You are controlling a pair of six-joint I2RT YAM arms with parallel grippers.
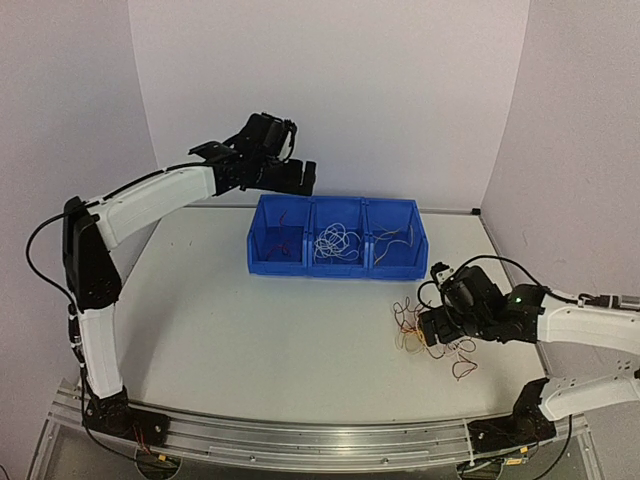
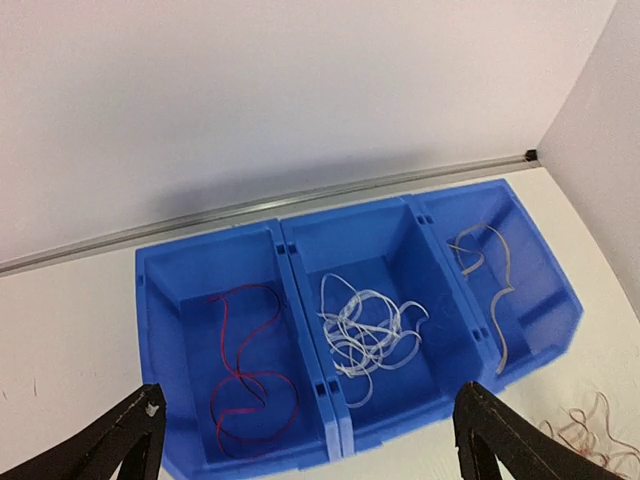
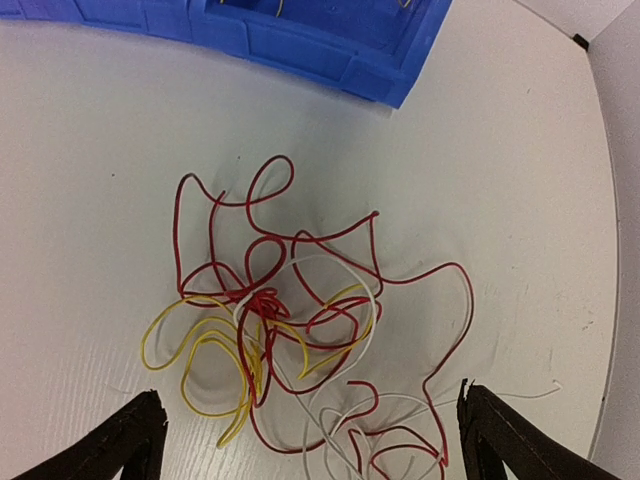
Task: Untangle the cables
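**Both grippers spread wide, knot loose on the table**

From above: left gripper (image 1: 298,178) raised over the back left corner of a blue bin (image 1: 340,270). Right gripper (image 1: 432,330) low at the cables (image 1: 452,352), a knot lying on the table (image 1: 250,330) just in front of the bin's right end.

Left wrist: fingers (image 2: 130,440) far apart, gripping nothing, high above the bin. Red wire (image 2: 245,370) in its left compartment, white wires (image 2: 365,330) in the middle, tan wire (image 2: 495,290) in the right.

Right wrist: fingers (image 3: 130,440) wide apart and empty, with the red, yellow and white tangle between and beyond them.
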